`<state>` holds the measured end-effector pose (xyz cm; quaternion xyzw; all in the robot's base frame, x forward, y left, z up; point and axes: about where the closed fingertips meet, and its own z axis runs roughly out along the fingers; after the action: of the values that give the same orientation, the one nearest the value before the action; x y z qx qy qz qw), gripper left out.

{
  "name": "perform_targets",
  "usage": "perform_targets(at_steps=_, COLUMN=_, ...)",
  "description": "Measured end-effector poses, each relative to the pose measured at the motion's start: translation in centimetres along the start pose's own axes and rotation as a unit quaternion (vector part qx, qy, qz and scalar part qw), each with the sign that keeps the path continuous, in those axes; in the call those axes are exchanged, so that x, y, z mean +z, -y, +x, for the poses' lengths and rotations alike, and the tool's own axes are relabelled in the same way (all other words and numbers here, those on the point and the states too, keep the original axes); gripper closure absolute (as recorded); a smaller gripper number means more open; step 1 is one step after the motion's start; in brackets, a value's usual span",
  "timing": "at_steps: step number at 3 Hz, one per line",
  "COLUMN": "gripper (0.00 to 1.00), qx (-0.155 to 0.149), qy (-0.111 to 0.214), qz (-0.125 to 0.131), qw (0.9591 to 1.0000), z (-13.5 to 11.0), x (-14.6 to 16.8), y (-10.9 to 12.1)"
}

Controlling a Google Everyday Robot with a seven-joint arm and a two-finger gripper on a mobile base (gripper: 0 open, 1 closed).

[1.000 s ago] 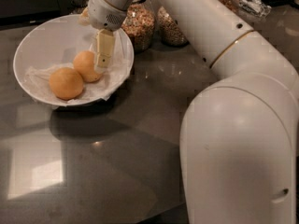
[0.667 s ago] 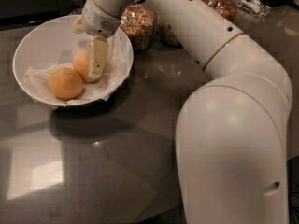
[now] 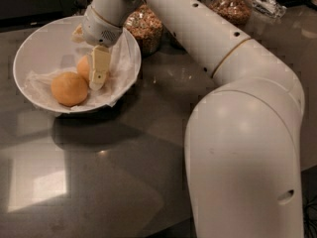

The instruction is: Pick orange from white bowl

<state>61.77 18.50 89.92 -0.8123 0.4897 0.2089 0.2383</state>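
Note:
The white bowl point(image 3: 34, 48) stands at the left on the dark counter, lined with crumpled white paper. Two fruits lie in it. The paler orange point(image 3: 83, 67) sits toward the middle-right of the bowl and is partly hidden by my gripper. The rounder, deeper-orange fruit point(image 3: 69, 88) lies in front of it, to the left. My gripper point(image 3: 95, 79) reaches down into the bowl from the upper right and sits right against the right side of the paler orange, low near the paper lining.
Glass jars of grains point(image 3: 146, 29) stand just behind the bowl's right rim, with another jar point(image 3: 232, 6) farther right. My white arm point(image 3: 237, 108) fills the right side of the view. The dark counter point(image 3: 99, 182) stretches in front of the bowl.
My gripper has shifted a little left and lower in the bowl, closer around the paler orange. Both fruits and the bowl have stayed in place.

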Motion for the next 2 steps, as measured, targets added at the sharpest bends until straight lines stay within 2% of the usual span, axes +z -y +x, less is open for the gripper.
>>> perform_targets(at_steps=1, gripper=0.10, qx=-0.002, qy=-0.005, qz=0.001, qw=1.0000, z=0.01, x=0.16, y=-0.23)
perform_targets(at_steps=2, gripper=0.09, qx=0.002, qy=-0.016, qz=0.005, qw=0.9999, z=0.72, x=-0.11, y=-0.72)
